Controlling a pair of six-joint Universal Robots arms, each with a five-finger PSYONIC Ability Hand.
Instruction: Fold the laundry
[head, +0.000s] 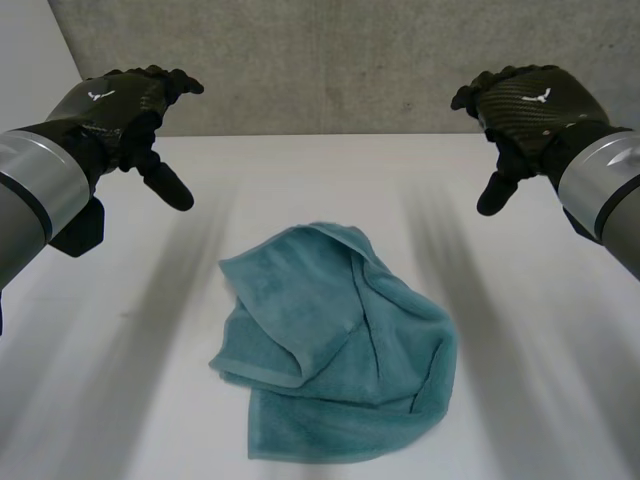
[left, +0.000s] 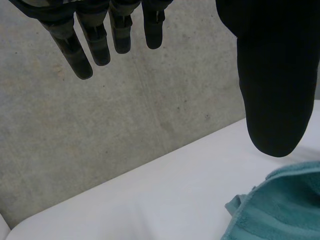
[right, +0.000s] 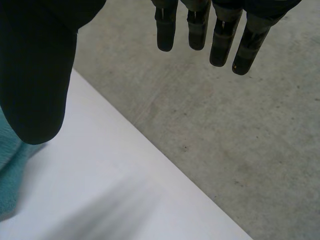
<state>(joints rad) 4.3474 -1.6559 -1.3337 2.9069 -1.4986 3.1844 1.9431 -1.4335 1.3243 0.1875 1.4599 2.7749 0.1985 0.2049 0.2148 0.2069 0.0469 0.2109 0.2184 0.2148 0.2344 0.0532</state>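
While one teal towel (head: 340, 350) is lying crumpled on white table (head: 520, 400), you're seeing left hand (head: 120, 105), right hand (head: 530, 100) hovering, fingers relaxed, empty.

Left hand (head: 118, 108) and right hand (head: 530, 105) hover wide apart, fingers straight and relaxed, thumbs spread

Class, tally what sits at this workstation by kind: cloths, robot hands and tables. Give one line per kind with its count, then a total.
Cloths: 1, the teal towel, lying crumpled.
Robot hands: 2, the left hand and the right hand, both open and clear of the towel.
Tables: 1, the white table.
Total: 4
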